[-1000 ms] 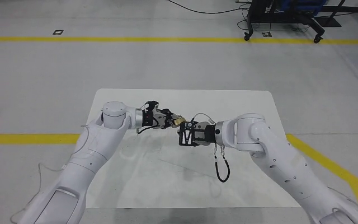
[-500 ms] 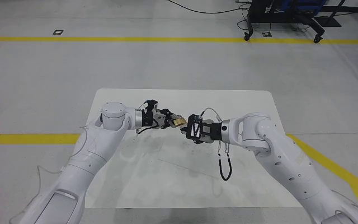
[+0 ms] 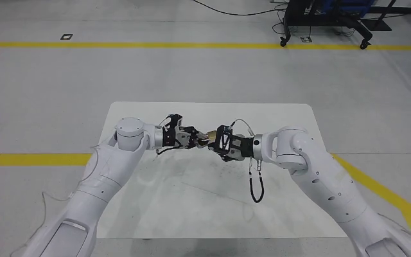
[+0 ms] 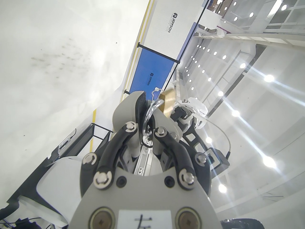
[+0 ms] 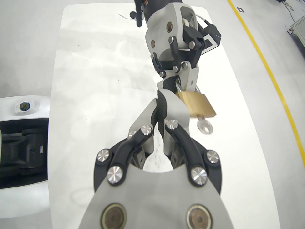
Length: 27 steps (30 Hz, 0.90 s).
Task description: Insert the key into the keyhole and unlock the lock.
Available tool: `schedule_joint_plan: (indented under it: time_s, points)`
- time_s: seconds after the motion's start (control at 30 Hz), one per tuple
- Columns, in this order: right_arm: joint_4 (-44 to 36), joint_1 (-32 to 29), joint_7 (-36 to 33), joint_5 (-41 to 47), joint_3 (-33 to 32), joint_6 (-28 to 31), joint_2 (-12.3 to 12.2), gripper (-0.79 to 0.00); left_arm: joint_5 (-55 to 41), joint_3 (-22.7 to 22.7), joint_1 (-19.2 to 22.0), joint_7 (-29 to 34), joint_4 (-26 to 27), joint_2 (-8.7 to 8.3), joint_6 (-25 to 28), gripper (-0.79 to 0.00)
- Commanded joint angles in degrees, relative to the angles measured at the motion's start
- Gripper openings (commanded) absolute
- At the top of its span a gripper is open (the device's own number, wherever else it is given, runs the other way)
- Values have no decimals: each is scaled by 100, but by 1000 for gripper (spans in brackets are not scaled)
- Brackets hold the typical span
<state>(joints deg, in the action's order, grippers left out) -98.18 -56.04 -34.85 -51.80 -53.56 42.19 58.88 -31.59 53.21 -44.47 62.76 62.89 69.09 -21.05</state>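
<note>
The left pincer (image 5: 178,82) blocks the lock's (image 5: 197,103) shackle end; the key (image 5: 205,127) juts free beside the right pincer (image 5: 164,101).

We see a brass padlock (image 5: 199,106) held in the air over the middle of the table (image 3: 160,193), its silver shackle (image 5: 178,87) pinched in the left gripper (image 5: 181,82) and its body tilted. A silver key (image 5: 205,126) sits in the keyhole, round bow sticking out. We can't tell if the shackle is released.

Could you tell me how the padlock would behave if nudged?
Probably heavy for its size: the padlock looks like solid brass. Held only by its shackle in the left gripper, it may swing if pushed. The key sticking out of its base could slip out.
</note>
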Motion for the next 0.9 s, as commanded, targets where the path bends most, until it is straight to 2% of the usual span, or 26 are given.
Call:
schedule_joint_plan:
  time_s: [0.0,0.13,0.17,0.2,0.23,0.27,0.3,0.47,0.67,0.73,0.8,0.87]
  points:
    - [-23,11,1,8,8,49,1,-785,-7,33,-5,-93,-5,-2,32,-785]
    - [-313,-13,-39,-241,-68,132,-30,-785,-243,184,-84,-395,6,2,109,-785]
    - [-468,-35,-19,-388,-117,148,-45,-742,-281,211,-103,-427,24,0,122,-785]
    - [-621,-75,-7,-568,-171,153,-63,-634,-295,228,-120,-453,43,-2,133,-785]
    - [-820,-120,-38,-814,-225,151,-86,-483,-294,241,-133,-465,65,-5,142,-785]
    - [-1060,-150,-183,-1164,-271,155,-113,-86,-290,250,-145,-469,81,-9,143,-785]
    - [-1217,-184,-424,-1438,-279,126,-133,0,-291,257,-155,-461,96,-12,138,-785]
    - [-1217,-184,-424,-1438,-279,126,-133,0,-139,298,-198,-391,237,-40,364,-785]
    - [-1198,-200,-366,-1406,-300,80,-132,0,512,290,-341,-90,660,-127,1030,-785]
    - [-940,-331,18,-1239,-532,-68,-154,0,708,307,-419,-34,785,-160,1225,-785]
    - [-643,-454,463,-1064,-789,189,-199,0,848,332,-497,-20,900,-187,1361,-785]
    - [-436,-533,582,-1118,-910,483,-241,0,947,350,-555,-3,993,-208,1434,-785]
